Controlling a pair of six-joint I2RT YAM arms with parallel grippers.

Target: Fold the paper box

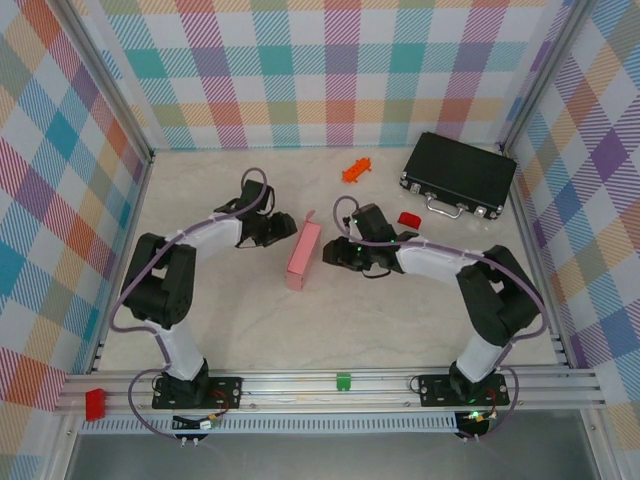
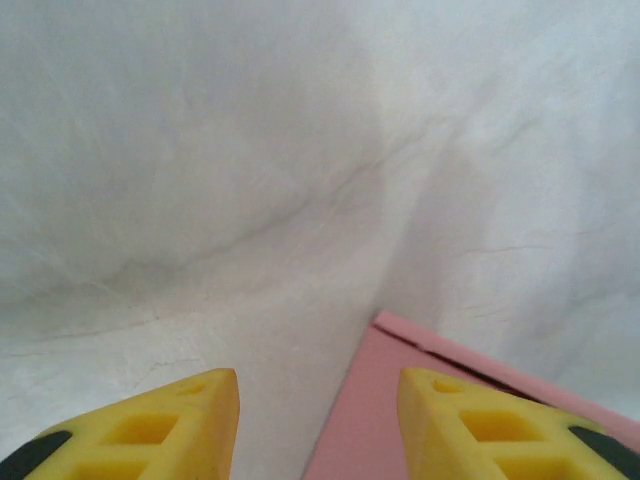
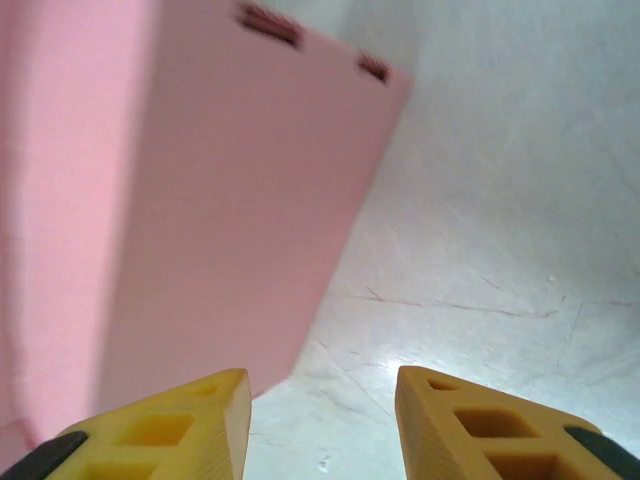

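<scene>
Nearest, well short of the paper box (image 1: 303,256), a metal rail (image 1: 300,385) carries both arm bases. A small green piece (image 1: 344,381) sits on the rail almost straight below the box in the top view, and a red block (image 1: 95,403) sits far off to the box's left.

The box itself is pink and folded into a slim rectangular shape, with a flap still sticking out at its far end. It rests on the pale marbled table (image 1: 380,330), its long side running away from the bases, and it lies between the two pincers.

The left gripper (image 2: 318,378) is just beside the box's left face, toward the far end. Its yellow fingers (image 2: 190,420) stand moderately apart and hold nothing. In the left wrist view, one corner of the box reaches into the gap and passes behind one finger; whether they touch I cannot tell.

The right gripper (image 3: 320,375) is at the box's right face, close by. Its jaws are likewise parted and empty. In the right wrist view, a broad pink side with two slots along its far edge rises ahead, off to one side of the gap.

Beyond the box to its right lies a small red object (image 1: 409,219). Farther off are an orange piece (image 1: 356,170) and, farthest right, a black hard case (image 1: 460,172).
</scene>
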